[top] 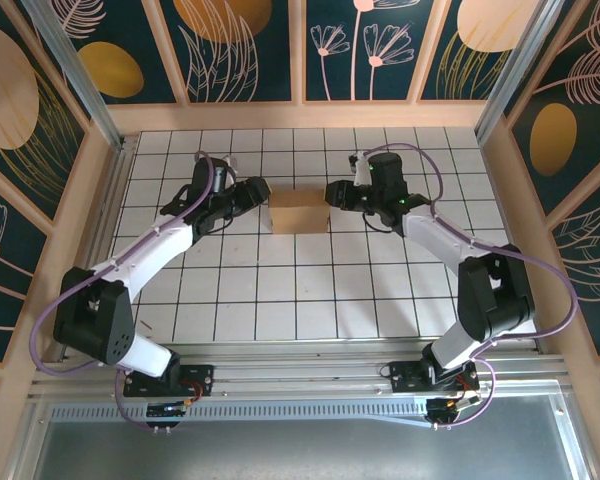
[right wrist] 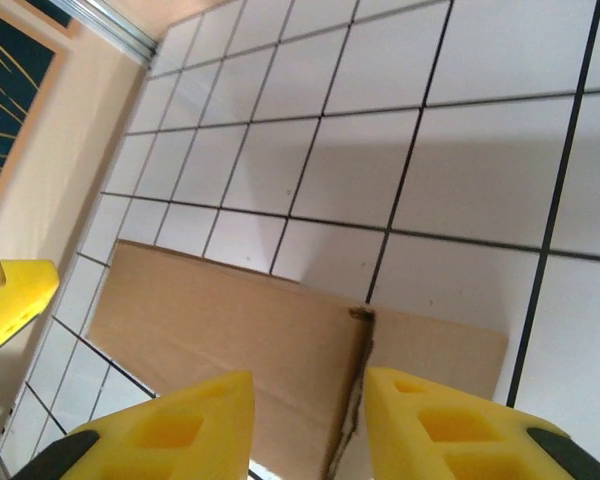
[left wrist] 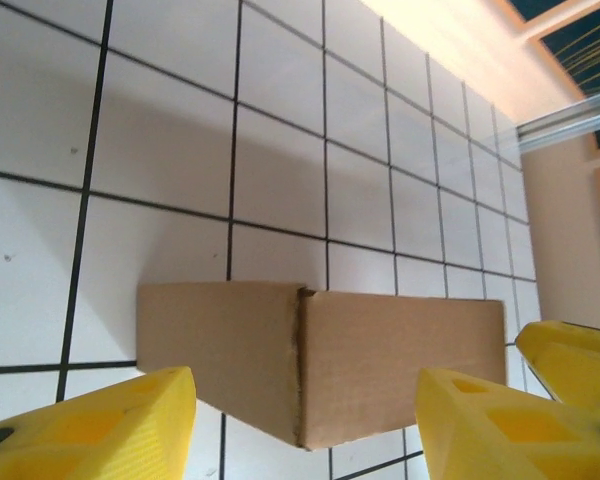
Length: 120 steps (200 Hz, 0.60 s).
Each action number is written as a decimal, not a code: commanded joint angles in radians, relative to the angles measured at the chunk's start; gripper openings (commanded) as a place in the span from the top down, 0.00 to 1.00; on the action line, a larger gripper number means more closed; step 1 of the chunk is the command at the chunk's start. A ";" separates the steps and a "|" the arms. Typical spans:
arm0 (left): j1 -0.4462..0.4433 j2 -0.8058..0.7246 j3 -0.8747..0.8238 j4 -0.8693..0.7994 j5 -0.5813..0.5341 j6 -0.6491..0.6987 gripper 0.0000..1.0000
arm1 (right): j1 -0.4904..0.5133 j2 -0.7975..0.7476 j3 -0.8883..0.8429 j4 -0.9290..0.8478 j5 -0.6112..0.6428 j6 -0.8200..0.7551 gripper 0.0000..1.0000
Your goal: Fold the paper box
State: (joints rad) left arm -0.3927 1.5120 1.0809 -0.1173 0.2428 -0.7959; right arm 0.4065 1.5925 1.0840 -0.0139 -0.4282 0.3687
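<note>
Paper box point(top: 298, 211): one, plain brown cardboard, centre of the overhead frame on the white gridded desk point(top: 280, 300); two walls meet at a corner seam in both wrist views; top and inside hard to make out

Left tool point(top: 261, 196): one, at the box's left end; yellow fingers point(left wrist: 100, 430) wide apart, cut off by the lower frame edge; contact with the cardboard unclear

Right tool point(top: 331, 193): one, at the box's right end; fingers point(right wrist: 170, 435) a narrow gap apart, the seam running down into that gap; whether they pinch it cannot be told

Arms: two, left arm point(top: 150, 250), right arm point(top: 450, 240)
</note>
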 commanded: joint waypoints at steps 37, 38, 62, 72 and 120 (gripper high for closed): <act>0.000 0.036 -0.058 0.015 0.123 0.042 0.57 | 0.045 -0.034 -0.094 -0.059 0.030 -0.027 0.69; 0.000 0.035 -0.062 0.015 0.123 0.042 0.57 | 0.046 -0.036 -0.096 -0.059 0.032 -0.028 0.69; -0.019 -0.016 -0.162 0.068 0.170 0.015 0.60 | 0.084 -0.097 -0.169 -0.055 0.070 -0.031 0.71; -0.034 -0.034 -0.198 0.066 0.182 0.011 0.61 | 0.105 -0.129 -0.209 -0.052 0.091 -0.023 0.71; -0.096 -0.198 -0.420 0.082 0.118 -0.074 0.59 | 0.173 -0.331 -0.463 0.024 0.192 0.079 0.71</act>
State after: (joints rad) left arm -0.4744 1.3952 0.7460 -0.0456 0.3695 -0.8070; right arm 0.5613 1.3506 0.7235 -0.0078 -0.3141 0.3866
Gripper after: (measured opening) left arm 0.389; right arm 0.288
